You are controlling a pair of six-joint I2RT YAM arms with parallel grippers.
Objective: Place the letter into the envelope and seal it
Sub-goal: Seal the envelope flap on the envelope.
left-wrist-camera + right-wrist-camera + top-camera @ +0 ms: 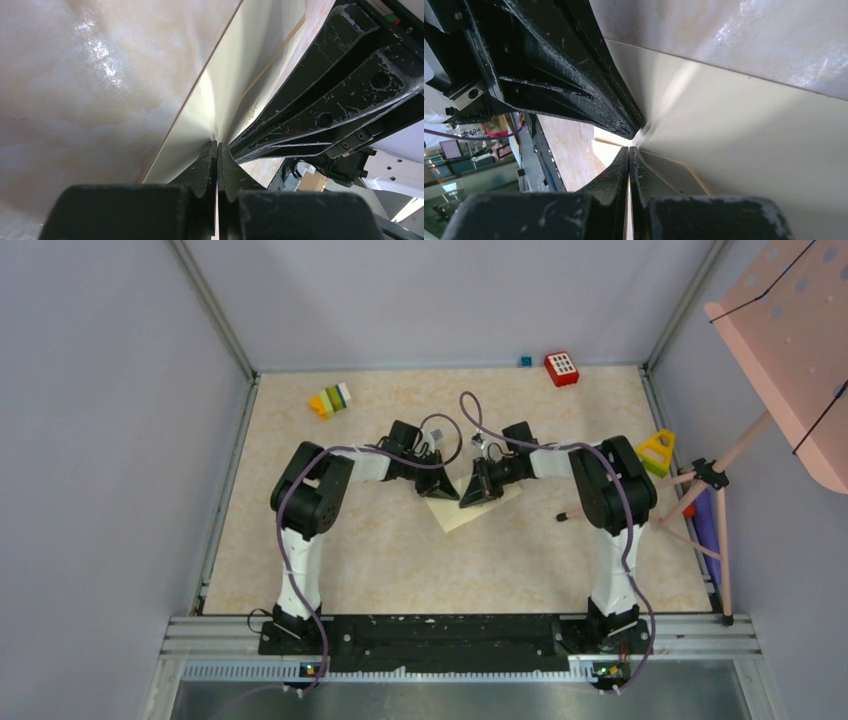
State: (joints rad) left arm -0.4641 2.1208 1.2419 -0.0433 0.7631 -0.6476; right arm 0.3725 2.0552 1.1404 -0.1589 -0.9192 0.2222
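Observation:
The pale cream envelope (484, 511) lies flat on the marbled table, mid-table, one corner pointing toward the arm bases. Both grippers meet tip to tip over its middle. My left gripper (439, 491) is shut, its tips (216, 144) resting against the envelope (210, 100) where the paper creases. My right gripper (473, 497) is also shut, its tips (629, 149) down on the envelope (734, 130) beside a folded flap edge (674, 175). Nothing shows between either pair of fingers. The letter is hidden.
A stack of coloured blocks (331, 400) lies at the far left. A red block (561, 368) and a small blue cube (525, 361) sit by the back wall. A yellow triangular toy (657, 452) and a pink stand's tripod (705, 478) crowd the right edge.

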